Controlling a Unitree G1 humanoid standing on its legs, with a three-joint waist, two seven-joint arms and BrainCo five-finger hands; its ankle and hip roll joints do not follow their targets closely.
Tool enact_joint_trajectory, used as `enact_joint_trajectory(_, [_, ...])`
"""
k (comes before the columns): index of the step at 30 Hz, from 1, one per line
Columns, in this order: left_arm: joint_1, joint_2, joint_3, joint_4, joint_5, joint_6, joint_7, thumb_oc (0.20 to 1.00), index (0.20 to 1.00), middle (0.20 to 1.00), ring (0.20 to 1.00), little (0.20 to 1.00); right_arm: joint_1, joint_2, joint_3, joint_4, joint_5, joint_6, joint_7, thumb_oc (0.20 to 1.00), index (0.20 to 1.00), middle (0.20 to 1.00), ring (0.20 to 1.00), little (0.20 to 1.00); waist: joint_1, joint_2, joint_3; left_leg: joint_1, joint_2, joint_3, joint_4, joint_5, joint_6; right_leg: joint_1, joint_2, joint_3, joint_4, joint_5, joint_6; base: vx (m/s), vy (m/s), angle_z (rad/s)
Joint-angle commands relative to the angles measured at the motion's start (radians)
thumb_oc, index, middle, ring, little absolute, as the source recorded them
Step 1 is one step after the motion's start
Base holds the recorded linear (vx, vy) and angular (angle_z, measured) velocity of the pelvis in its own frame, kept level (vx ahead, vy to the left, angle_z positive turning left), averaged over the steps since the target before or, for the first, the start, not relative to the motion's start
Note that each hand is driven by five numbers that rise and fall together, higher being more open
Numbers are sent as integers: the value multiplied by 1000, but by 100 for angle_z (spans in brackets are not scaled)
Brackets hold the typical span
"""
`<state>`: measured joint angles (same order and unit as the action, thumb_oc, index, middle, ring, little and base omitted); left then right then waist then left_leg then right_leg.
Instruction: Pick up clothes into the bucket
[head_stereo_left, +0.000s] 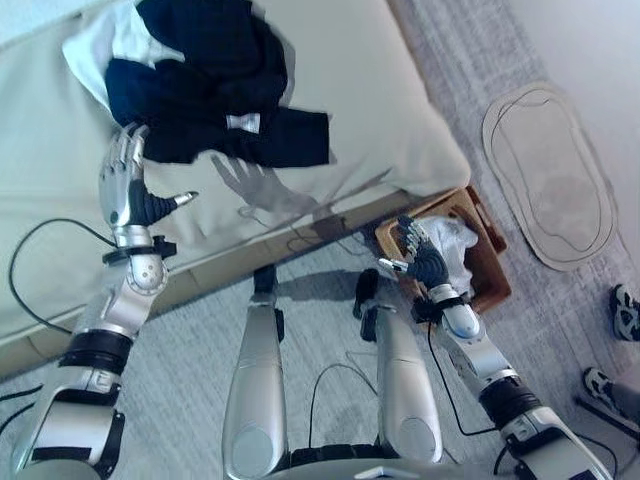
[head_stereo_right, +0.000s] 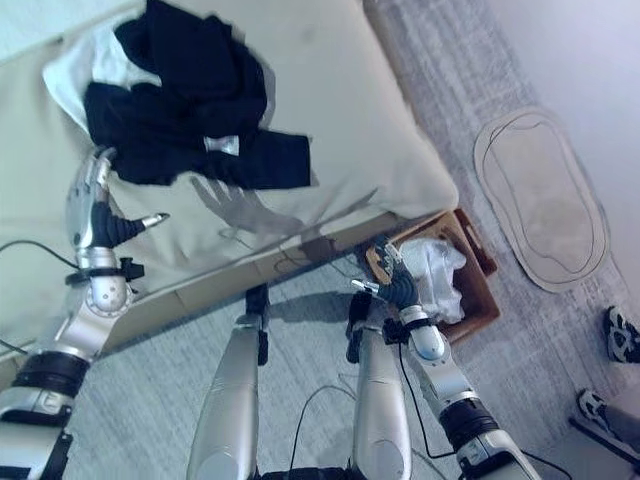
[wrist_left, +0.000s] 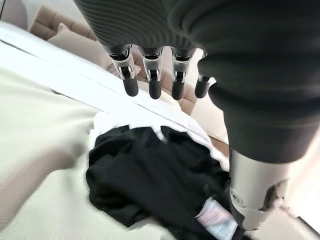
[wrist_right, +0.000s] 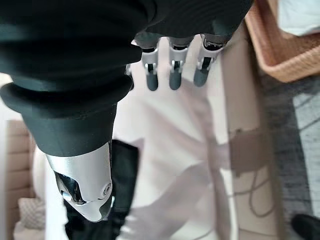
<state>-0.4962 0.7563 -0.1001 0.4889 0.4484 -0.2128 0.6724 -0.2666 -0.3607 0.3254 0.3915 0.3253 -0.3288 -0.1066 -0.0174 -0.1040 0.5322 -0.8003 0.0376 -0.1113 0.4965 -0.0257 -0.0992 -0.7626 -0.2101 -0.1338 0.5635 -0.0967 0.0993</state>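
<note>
**Dark clothes on the bed, basket on the floor**

Eye views: A pile of dark clothes (head_stereo_left: 215, 85) lies near the far corner of a cream bed (head_stereo_left: 360, 90). The left hand (head_stereo_left: 125, 185) is beside it, fingers straight, holding nothing. The right hand (head_stereo_left: 420, 258) hangs relaxed over a brown basket (head_stereo_left: 490, 270) on the grey carpet (head_stereo_left: 180, 370). A rug (head_stereo_left: 550, 180) lies near the wall.

Left wrist view: straight fingers (wrist_left: 152, 85) above the clothes.

Right wrist view: loose fingers (wrist_right: 172, 75) near the bed's edge.

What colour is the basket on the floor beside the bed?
The basket is brown, with white cloth inside. The right eye view shows it best.
</note>
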Motion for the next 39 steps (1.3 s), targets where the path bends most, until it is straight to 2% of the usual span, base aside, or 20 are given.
enact_joint_trajectory(1, [-34,37,29,-74,16,5,61,1000,1000,1000,1000,1000,24,-14,-13,-94,-13,-56,-26,1000,1000,1000,1000,1000,-12,-13,-22,-31,-40,63,106,-66,65,20,-14,-1,-67,92,40,-75,20,13])
enact_joint_trajectory(12, [-213,169,8,-40,88,84,144,1000,1000,1000,1000,1000,54,-14,-42,-85,-20,-67,-43,1000,1000,1000,1000,1000,-52,-24,-12,-180,-42,66,123,-62,75,-132,-21,12,-67,124,58,-6,28,1])
enact_joint_trajectory(13, [-239,198,-2,-35,102,90,142,1000,1000,1000,1000,1000,59,-17,-49,-80,-15,-70,-40,1000,1000,1000,1000,1000,-59,-22,-13,-171,-38,63,129,-100,75,-127,-16,17,-59,100,70,10,35,-5])
enact_joint_trajectory(14, [-257,213,-13,-28,109,94,141,1000,1000,1000,1000,1000,62,-18,-50,-81,-14,-71,-36,1000,1000,1000,1000,1000,-65,-26,-12,-191,-41,67,127,-70,80,-141,-21,14,-71,129,63,10,56,-5])
enact_joint_trajectory(16, [-297,241,-39,-9,117,98,139,1000,1000,1000,1000,1000,57,-24,-51,-74,-13,-73,-32,1000,1000,1000,1000,1000,-69,-26,-13,-182,-39,66,132,-105,79,-137,-15,23,-67,108,75,2,41,-8])
enact_joint_trajectory(17, [-322,257,-56,5,120,99,138,1000,1000,1000,1000,1000,53,-28,-48,-77,-14,-75,-29,1000,1000,1000,1000,1000,-76,-31,-12,-200,-42,72,129,-75,84,-150,-19,20,-80,139,69,87,15,-5])
enact_joint_trajectory(18, [-354,275,-81,23,121,101,138,1000,1000,1000,1000,1000,50,-29,-49,-76,-12,-77,-26,1000,1000,1000,1000,1000,-76,-30,-13,-194,-39,67,138,-108,82,-146,-15,26,-72,116,79,-64,34,-2])
enact_joint_trajectory(21, [-447,325,-164,83,117,109,122,1000,1000,1000,1000,1000,38,-37,-40,-84,5,-83,-15,1000,1000,1000,1000,1000,-93,-37,-12,-221,-41,74,132,-75,87,-167,-19,23,-93,151,76,-19,22,-6])
enact_joint_trajectory(23, [-485,334,-198,112,110,107,117,1000,1000,1000,1000,1000,34,-37,-39,-84,9,-85,-13,1000,1000,1000,1000,1000,-93,-37,-13,-213,-40,69,134,-105,84,-163,-13,30,-87,128,84,43,6,-5])
enact_joint_trajectory(24, [-530,350,-242,139,103,111,109,1000,1000,1000,1000,1000,33,-40,-36,-88,12,-88,-14,1000,1000,1000,1000,1000,-102,-41,-12,-239,-42,77,123,-70,90,-185,-17,29,-105,163,78,6,20,-3])
enact_joint_trajectory(26, [-563,360,-275,173,90,110,101,1000,1000,1000,1000,1000,29,-39,-35,-88,12,-90,-16,1000,1000,1000,1000,1000,-109,-46,-12,-252,-42,77,121,-69,91,-196,-16,31,-115,172,80,8,19,-6])
enact_joint_trajectory(27, [-567,360,-278,175,90,109,101,1000,1000,1000,1000,1000,28,-38,-35,-88,12,-89,-16,1000,1000,1000,1000,1000,-106,-44,-13,-239,-38,71,128,-102,87,-187,-11,36,-104,144,89,7,24,-10])
enact_joint_trajectory(28, [-594,367,-310,211,86,115,89,1000,1000,1000,1000,1000,28,-40,-35,-95,12,-90,-19,1000,1000,1000,1000,1000,-117,-49,-12,-270,-39,80,120,-66,93,-214,-16,34,-124,182,83,76,13,-10])
enact_joint_trajectory(29, [-598,367,-313,213,85,115,89,1000,1000,1000,1000,1000,27,-39,-35,-94,12,-90,-19,1000,1000,1000,1000,1000,-114,-47,-13,-257,-35,74,126,-99,89,-205,-11,39,-113,154,92,-64,51,-7])
enact_joint_trajectory(30, [-608,370,-326,226,80,121,76,1000,1000,1000,1000,1000,31,-39,-38,-105,14,-93,-22,1000,1000,1000,1000,1000,-120,-52,-12,-288,-38,82,117,-62,94,-233,-16,38,-131,191,86,79,19,-5])
enact_joint_trajectory(31, [-622,370,-337,238,74,117,68,1000,1000,1000,1000,1000,33,-42,-40,-114,13,-93,-20,1000,1000,1000,1000,1000,-122,-52,-13,-282,-33,78,126,-95,90,-232,-11,43,-123,168,95,-63,40,-3])
enact_joint_trajectory(32, [-630,371,-346,255,68,121,60,1000,1000,1000,1000,1000,37,-45,-44,-122,13,-95,-21,1000,1000,1000,1000,1000,-129,-57,-12,-306,-34,86,122,-63,95,-251,-16,42,-135,199,86,1,20,-4])
enact_joint_trajectory(34, [-652,371,-368,283,70,125,49,1000,1000,1000,1000,1000,46,-47,-53,-131,15,-97,-17,1000,1000,1000,1000,1000,-134,-58,-12,-317,-35,89,119,-61,96,-265,-16,43,-139,204,88,1,17,-5])
enact_joint_trajectory(35, [-655,371,-370,285,69,124,48,1000,1000,1000,1000,1000,45,-47,-53,-131,15,-96,-16,1000,1000,1000,1000,1000,-131,-56,-13,-302,-31,82,125,-94,92,-254,-11,48,-128,176,97,77,-1,-7])
enact_joint_trajectory(39, [-735,365,-455,385,62,149,-30,1000,1000,1000,1000,1000,63,-52,-64,-143,25,-92,-7,1000,1000,1000,1000,1000,-141,-57,-13,-328,-30,84,134,-96,93,-280,-9,52,-127,183,98,19,2,-3])
